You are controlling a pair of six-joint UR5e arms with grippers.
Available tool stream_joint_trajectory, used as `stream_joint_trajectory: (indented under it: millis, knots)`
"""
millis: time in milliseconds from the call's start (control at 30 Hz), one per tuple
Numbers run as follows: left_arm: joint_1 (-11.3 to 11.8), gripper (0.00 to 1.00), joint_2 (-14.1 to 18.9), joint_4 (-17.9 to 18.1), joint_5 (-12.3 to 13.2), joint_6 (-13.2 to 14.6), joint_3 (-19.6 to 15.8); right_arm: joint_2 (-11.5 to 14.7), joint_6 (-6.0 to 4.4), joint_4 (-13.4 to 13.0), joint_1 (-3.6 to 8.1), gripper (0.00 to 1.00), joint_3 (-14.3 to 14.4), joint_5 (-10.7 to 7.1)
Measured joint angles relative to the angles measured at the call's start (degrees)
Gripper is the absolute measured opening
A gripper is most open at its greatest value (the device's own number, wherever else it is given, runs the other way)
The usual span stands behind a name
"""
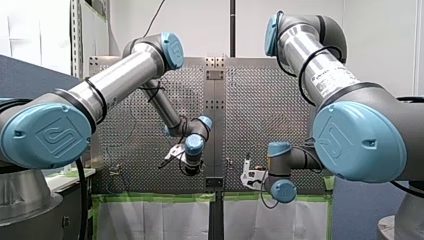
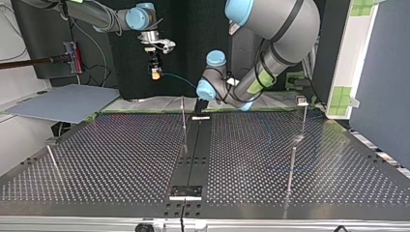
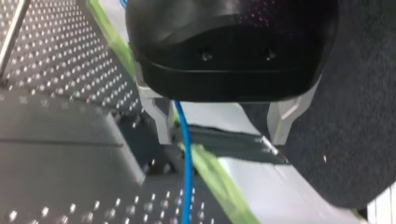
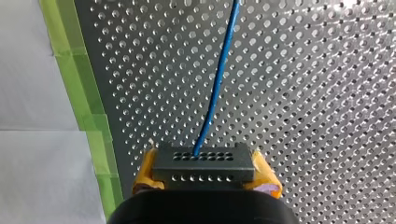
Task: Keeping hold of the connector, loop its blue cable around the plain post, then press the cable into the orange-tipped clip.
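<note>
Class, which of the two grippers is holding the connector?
My right gripper: its yellow pads clamp the black connector, the blue cable leading away. My left gripper is open, the cable merely passing between its fingers.

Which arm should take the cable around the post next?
Right, probably: my right gripper is shut on the connector, which must stay held. My left gripper is open, the cable only passing between its fingers.
</note>
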State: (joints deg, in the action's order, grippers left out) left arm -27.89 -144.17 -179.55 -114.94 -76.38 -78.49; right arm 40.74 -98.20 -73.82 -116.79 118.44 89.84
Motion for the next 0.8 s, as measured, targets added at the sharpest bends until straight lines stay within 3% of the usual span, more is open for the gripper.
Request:
stream_joint_trajectory:
  millis: [500, 800]
  knots:
    - [-0.55, 1.00, -0.10, -3.94, 7.94, -7.70, -0.05, 0.05, 0.01, 0.57, -0.10, 0.02, -0.48, -1.13]
    - [-0.24, 1.00, -0.09, -4.05, 12.43, -12.19, -1.08, 0.08, -0.05, 1.40, -0.12, 0.02, -1.11, -1.27]
